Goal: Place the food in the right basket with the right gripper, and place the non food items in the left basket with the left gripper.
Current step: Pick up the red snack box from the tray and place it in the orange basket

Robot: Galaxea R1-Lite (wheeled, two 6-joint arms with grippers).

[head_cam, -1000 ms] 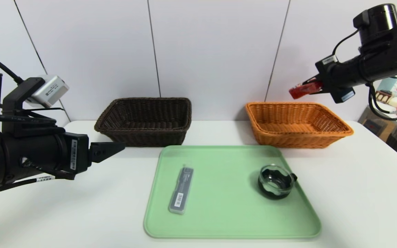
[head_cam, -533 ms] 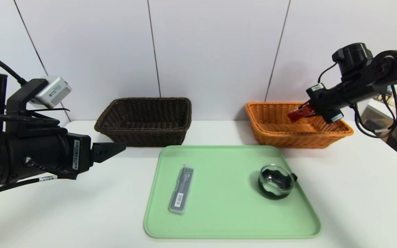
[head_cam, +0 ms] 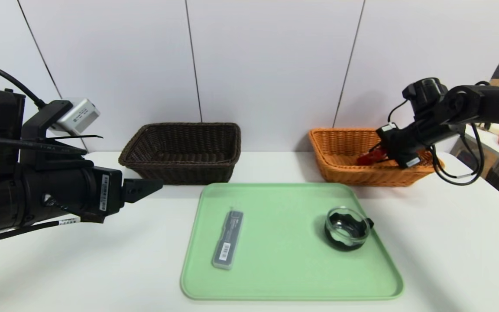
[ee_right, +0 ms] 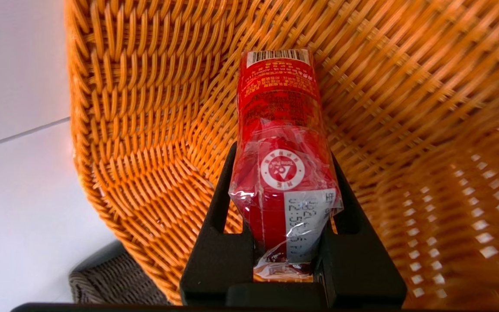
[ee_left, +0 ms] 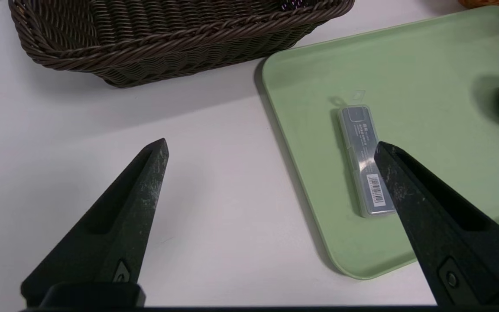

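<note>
Right pincer (head_cam: 373, 157), squeezed shut on the red snack pack (ee_right: 282, 143) at right, could knock the orange basket (head_cam: 340, 167) wall if it dips lower.

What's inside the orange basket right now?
Inside the orange basket is a red snack packet, held by the right claw and not let go yet. The claw and arm hide part of the basket floor, so anything under them can't be seen.

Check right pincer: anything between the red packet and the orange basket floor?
Nothing visible. The right pincer, shut on the red food packet, is already inside the orange basket; only bare weave lies under the packet.
</note>
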